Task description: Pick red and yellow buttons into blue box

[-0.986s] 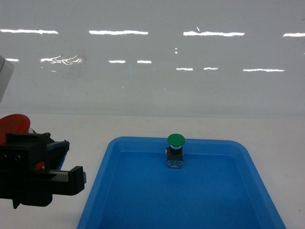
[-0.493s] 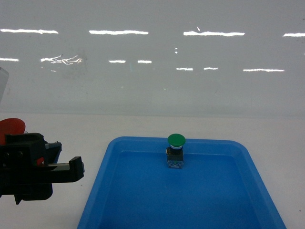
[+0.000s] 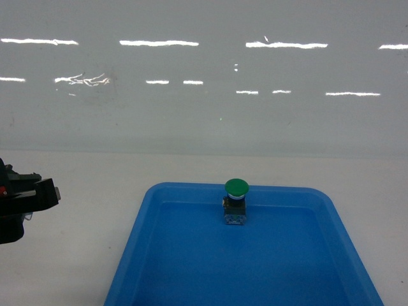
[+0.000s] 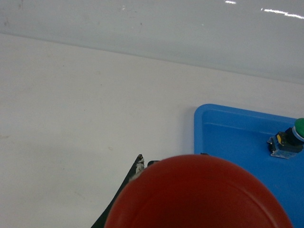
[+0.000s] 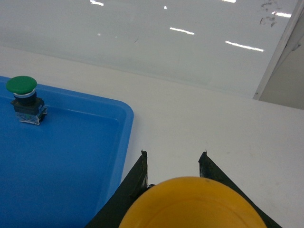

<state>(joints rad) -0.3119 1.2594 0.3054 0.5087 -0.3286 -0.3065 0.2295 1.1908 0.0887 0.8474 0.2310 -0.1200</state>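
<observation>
On the white desk (image 3: pixel 76 255), shallow blue tray (image 3: pixel 191 280) toward the near edge, green button (image 3: pixel 235 201) upright near its far rim, left pincer (image 4: pixel 142 166) holding the red button (image 4: pixel 199 194), right pincer (image 5: pixel 173 161) holding the yellow button (image 5: pixel 194 204) beside the tray's right rim.

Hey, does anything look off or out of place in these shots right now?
Nothing stands out. The green button stands upright in the tray, and each gripper holds a button: red on the left, yellow on the right.
</observation>
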